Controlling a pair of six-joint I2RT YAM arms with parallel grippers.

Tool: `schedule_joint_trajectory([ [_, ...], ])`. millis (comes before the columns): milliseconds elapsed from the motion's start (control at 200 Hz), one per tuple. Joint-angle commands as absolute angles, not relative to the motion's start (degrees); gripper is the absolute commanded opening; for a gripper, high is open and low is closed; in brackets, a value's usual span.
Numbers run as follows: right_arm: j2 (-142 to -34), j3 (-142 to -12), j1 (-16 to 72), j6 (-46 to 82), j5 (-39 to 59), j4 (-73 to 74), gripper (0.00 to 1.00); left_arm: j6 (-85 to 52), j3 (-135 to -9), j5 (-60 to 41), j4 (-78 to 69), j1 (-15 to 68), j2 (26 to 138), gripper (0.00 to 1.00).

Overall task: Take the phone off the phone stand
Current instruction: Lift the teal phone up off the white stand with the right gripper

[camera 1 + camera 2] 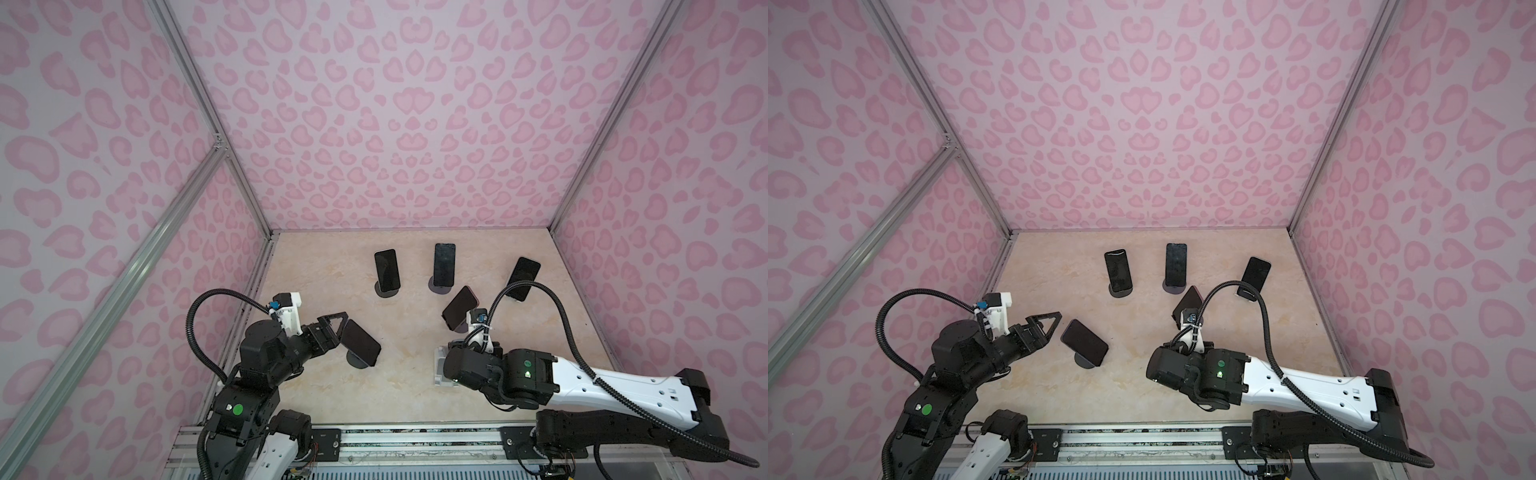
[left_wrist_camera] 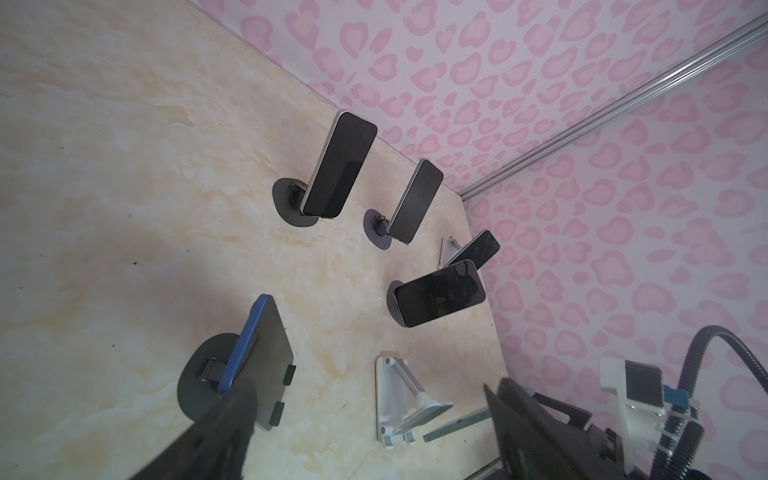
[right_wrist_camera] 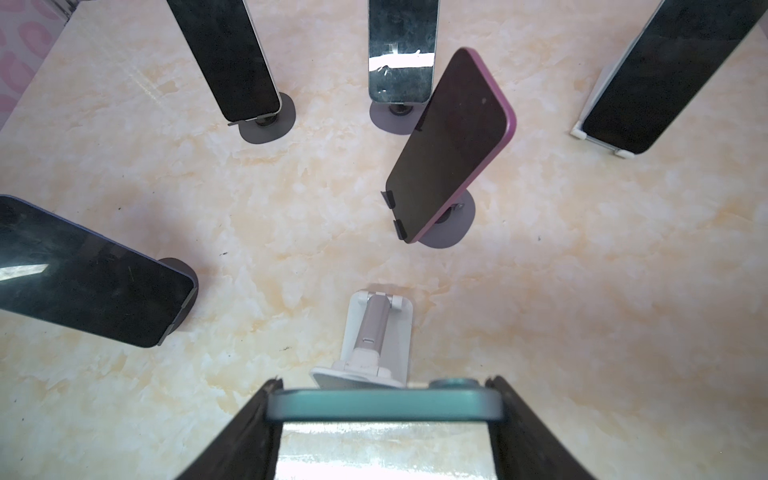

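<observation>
My right gripper (image 3: 385,390) is shut across the width of a teal phone (image 3: 384,405), one finger on each long edge. The phone hangs just in front of the tilted plate of a white folding phone stand (image 3: 374,332). In the left wrist view a narrow gap shows between the teal phone (image 2: 457,424) and the stand (image 2: 399,399). In both top views the right wrist covers this gripper and phone; only the stand's base (image 1: 441,370) shows. My left gripper (image 1: 1044,326) stands open beside a blue-cased phone (image 1: 1084,341) on a dark round stand, holding nothing.
Further back stand other phones: a silver-edged one (image 1: 387,270) and another (image 1: 444,264) on dark round stands, one (image 1: 523,277) on a white stand near the right wall, and a pink-edged one (image 1: 459,307) close to my right wrist. Pink patterned walls enclose the table (image 1: 407,386).
</observation>
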State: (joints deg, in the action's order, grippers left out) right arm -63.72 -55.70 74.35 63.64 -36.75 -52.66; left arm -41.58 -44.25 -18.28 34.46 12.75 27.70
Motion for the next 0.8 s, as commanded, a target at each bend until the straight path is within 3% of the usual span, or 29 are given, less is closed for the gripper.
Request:
schedule_joint_trajectory([
  [0,-62.56,-55.72,74.39,61.94,-39.49,-53.56,0.68,-42.18,-45.13,-19.28,31.91,12.77,28.10,0.91],
  [415,-56.09,-55.47,72.51,59.14,-39.86,-59.43,0.68,-43.14,-45.62,-20.83,29.98,12.78,29.84,0.91],
  [795,-44.50,-46.86,57.70,49.11,-30.06,-58.94,0.68,-43.64,-45.20,-21.88,28.33,12.75,30.81,0.90],
])
